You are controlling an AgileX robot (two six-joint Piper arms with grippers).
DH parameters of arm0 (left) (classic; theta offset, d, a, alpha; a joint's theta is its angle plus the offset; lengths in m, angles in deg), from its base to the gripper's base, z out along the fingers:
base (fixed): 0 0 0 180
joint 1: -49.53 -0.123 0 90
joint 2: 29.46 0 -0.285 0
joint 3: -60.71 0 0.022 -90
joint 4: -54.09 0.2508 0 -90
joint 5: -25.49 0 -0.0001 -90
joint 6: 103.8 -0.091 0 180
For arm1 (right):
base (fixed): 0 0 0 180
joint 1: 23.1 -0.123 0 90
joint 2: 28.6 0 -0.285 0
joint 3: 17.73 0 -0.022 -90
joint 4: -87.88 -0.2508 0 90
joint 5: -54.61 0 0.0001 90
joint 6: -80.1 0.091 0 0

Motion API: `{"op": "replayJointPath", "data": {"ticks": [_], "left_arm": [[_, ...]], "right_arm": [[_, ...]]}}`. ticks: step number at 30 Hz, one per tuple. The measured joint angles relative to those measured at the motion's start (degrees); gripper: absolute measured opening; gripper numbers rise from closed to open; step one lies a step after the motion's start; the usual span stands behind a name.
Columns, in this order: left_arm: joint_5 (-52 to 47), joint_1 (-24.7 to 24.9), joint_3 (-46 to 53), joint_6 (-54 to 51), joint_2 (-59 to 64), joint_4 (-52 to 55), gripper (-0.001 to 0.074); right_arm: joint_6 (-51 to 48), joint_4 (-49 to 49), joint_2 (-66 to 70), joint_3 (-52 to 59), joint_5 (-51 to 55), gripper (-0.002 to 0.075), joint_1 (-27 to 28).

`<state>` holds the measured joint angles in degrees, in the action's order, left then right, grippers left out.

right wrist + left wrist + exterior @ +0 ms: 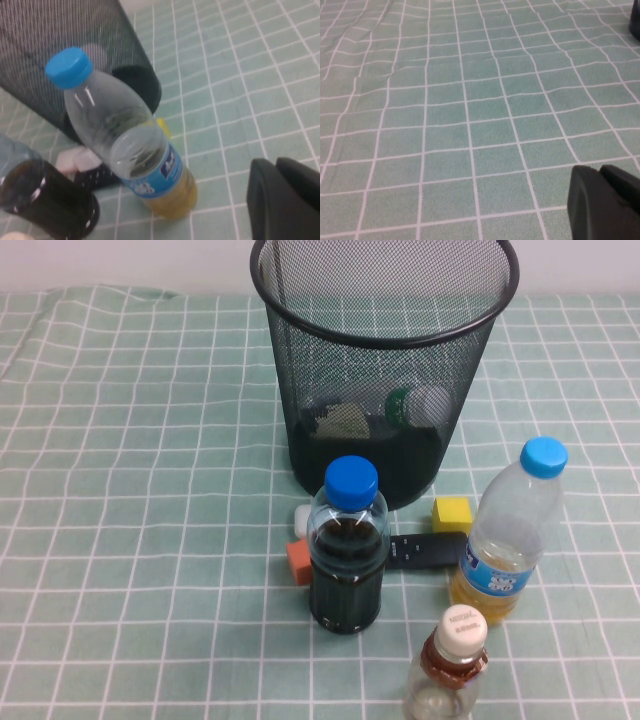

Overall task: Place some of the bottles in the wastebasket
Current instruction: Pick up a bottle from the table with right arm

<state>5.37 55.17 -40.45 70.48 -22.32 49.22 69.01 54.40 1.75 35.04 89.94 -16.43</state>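
Wastebasket upright at far centre of checked cloth. Green-label bottle lies inside on its base. Cream-cap bottle stands at near edge, beside the yellow-liquid bottle. Left gripper over bare cloth; right gripper near the yellow-liquid btl. Neither shows in the high view.

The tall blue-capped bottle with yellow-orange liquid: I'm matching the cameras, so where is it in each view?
High view: tall blue-capped bottle stands right of centre, right of the wastebasket.
Left wrist view: not in it.
Right wrist view: centre, leaning in frame.
Shared landmark: the wastebasket.
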Motion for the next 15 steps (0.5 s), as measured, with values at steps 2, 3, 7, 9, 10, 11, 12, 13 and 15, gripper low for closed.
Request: {"op": "replayJointPath", "data": {"ticks": [2, 3, 7, 9, 10, 11, 12, 13, 15], "left_arm": [[0.0, 0.0, 0.0, 0.0, 0.0, 0.0, -0.0002], [0.0, 0.0, 0.0, 0.0, 0.0, 0.0, -0.0002], [0.0, 0.0, 0.0, 0.0, 0.0, 0.0, -0.0002], [0.0, 0.0, 0.0, 0.0, 0.0, 0.0, -0.0003], [0.0, 0.0, 0.0, 0.0, 0.0, 0.0, -0.0003], [0.0, 0.0, 0.0, 0.0, 0.0, 0.0, -0.0003], [0.0, 0.0, 0.0, 0.0, 0.0, 0.0, -0.0003], [0.0, 0.0, 0.0, 0.0, 0.0, 0.0, -0.0003], [0.0, 0.0, 0.0, 0.0, 0.0, 0.0, -0.0003]], "right_arm": [[-1.1, 1.9, 6.0, -5.0, 4.6, -0.0007, 0.0], [-1.7, 2.4, 8.3, -7.0, 6.0, -0.0007, 0.0], [-6.2, 2.1, 17.0, -11.2, 7.4, -0.0003, 0.0], [-7.5, 0.8, 21.5, -12.2, 6.8, -0.0003, -0.1], [-8.4, 0.2, 23.6, -12.8, 6.4, -0.0003, -0.9], [-8.5, 0.2, 25.6, -13.4, 5.6, -0.0003, -2.5], [-8.5, 0.4, 27.0, -14.0, 4.6, -0.0003, -4.3], [-7.9, 0.8, 28.2, -14.3, 2.9, -0.0003, -7.1], [-7.5, 2.2, 29.2, -14.6, -2.0, -0.0003, -12.8]]}}
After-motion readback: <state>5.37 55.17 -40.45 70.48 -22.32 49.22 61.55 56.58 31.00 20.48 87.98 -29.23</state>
